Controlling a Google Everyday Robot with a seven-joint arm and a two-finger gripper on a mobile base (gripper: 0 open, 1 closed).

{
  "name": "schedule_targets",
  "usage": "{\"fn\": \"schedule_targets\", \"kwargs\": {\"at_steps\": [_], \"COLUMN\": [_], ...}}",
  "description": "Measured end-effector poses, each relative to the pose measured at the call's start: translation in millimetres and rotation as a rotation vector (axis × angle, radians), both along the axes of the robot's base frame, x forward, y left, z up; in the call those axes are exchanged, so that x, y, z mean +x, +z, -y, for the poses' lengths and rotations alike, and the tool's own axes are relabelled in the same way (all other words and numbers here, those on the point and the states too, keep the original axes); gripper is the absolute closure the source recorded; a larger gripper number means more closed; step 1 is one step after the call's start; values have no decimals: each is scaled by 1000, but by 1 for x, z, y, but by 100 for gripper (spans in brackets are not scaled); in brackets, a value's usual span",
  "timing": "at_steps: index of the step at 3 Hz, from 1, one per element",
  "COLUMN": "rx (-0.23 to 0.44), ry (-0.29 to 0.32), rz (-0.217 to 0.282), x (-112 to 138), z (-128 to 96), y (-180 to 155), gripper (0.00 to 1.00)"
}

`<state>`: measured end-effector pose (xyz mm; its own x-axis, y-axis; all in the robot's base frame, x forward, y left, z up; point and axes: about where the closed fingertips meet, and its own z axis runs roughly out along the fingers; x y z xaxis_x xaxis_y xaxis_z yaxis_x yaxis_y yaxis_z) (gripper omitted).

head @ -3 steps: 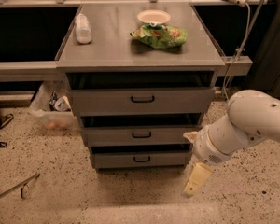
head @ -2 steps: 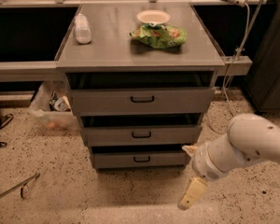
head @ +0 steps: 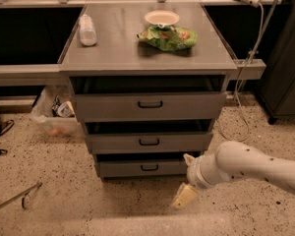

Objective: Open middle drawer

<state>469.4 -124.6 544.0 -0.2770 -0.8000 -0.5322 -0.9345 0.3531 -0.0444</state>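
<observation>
Speckled floor (head: 64, 200) lies below the fingers (head: 185, 195), apart, likely to grab the middle drawer (head: 118, 142) handle up-left.

Middle drawer (head: 173, 142): grey metal front, matt. Counter (head: 119, 50) top: smooth grey metal, dull sheen. Bag (head: 168, 37) near rear right corner: glossy, crinkled plastic. Gripper (head: 185, 194), low beneath front right corner: smooth cream plastic. Floor (head: 113, 205): speckled, rough.

Speckled floor (head: 54, 186); dark cabinet (head: 286, 68) at right.
</observation>
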Motion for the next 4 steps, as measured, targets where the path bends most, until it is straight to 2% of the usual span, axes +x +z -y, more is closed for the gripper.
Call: {"fn": "schedule_targets", "kwargs": {"at_steps": [1, 2, 3, 4], "rx": [-37, -18, -17, 25], "ry": [-93, -132, -132, -160], "rz": [80, 139, 139, 161], "x": [59, 82, 82, 109], "z": [-6, -14, -14, -10], "y": [-21, -13, -13, -19], "gripper": [0, 0, 0, 0]}}
